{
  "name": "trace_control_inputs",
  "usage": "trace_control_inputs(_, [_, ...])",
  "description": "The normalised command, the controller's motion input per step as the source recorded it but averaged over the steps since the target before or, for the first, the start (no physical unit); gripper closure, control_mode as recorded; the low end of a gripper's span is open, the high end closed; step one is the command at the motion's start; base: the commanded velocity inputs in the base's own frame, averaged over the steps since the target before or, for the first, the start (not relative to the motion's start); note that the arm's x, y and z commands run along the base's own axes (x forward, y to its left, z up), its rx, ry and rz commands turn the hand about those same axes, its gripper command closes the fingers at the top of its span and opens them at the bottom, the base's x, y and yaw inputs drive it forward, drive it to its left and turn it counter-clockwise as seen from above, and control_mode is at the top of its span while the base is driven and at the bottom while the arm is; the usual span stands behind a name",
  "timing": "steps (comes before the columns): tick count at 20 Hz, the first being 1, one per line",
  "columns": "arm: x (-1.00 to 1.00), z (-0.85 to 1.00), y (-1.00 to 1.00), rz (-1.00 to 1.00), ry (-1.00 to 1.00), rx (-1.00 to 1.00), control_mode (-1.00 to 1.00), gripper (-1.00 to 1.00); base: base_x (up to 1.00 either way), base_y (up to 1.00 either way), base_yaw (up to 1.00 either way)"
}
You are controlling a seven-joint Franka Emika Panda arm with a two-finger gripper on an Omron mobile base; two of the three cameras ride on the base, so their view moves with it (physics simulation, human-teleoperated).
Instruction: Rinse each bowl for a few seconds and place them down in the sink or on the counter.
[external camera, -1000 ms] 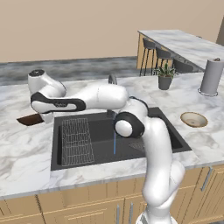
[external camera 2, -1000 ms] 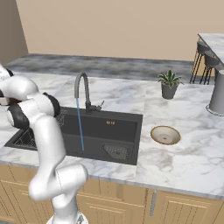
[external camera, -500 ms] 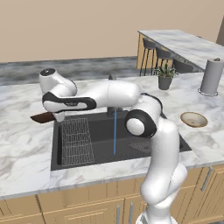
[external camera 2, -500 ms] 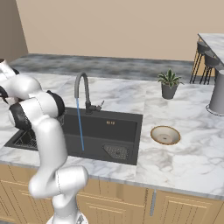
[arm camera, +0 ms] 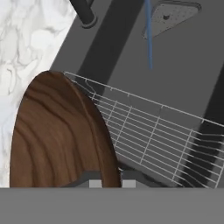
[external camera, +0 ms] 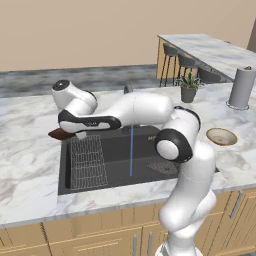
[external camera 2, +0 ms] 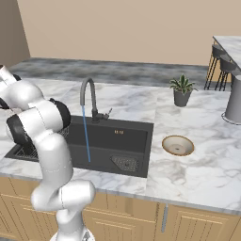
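One black sink [external camera: 115, 155], used as landmark. Two bowls in total. The dark wood-grained bowl [arm camera: 61, 135] is clenched at its rim by the gripper [arm camera: 109, 183], jaws closed on it; in the hand view it sits over the wire rack [arm camera: 153, 135] at the sink's edge, with the white marble counter [arm camera: 26, 43] beside it. In the left base view this bowl [external camera: 61, 133] pokes out brown at the sink's far left corner, under the arm's hand. The tan bowl [external camera: 221, 136] rests on the counter [external camera: 30, 165] right of the sink, well apart from the arm; also seen in the right base view [external camera 2: 178, 145]. One grey arched tap [external camera 2: 87, 96] behind the sink, with one thin blue water stream [external camera 2: 86, 134] falling into the basin. One mesh strainer [external camera 2: 124, 163] on the sink floor. One potted plant [external camera 2: 181, 91] on the counter behind the tan bowl. One grey cylinder [external camera: 240, 87] far right of the sink. Stools [external camera: 187, 62] under the raised bar top [external camera: 210, 47], three countable.
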Motion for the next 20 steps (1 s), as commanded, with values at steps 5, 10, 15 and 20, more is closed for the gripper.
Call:
trace_control_inputs(5, [-0.69,0.00,-0.04,-0.25,-0.08,-0.01,-1.00,1.00,0.00,0.00,0.00])
trace_control_inputs(10, [-0.76,-0.06,0.00,-0.26,-0.08,0.00,-1.00,1.00,0.00,0.00,0.00])
trace_control_inputs(15, [-0.68,-0.05,-0.08,-0.23,-0.06,0.04,-1.00,1.00,0.00,0.00,0.00])
trace_control_inputs(20, [-0.43,0.00,-0.32,-0.22,0.00,0.12,-1.00,1.00,0.00,0.00,0.00])
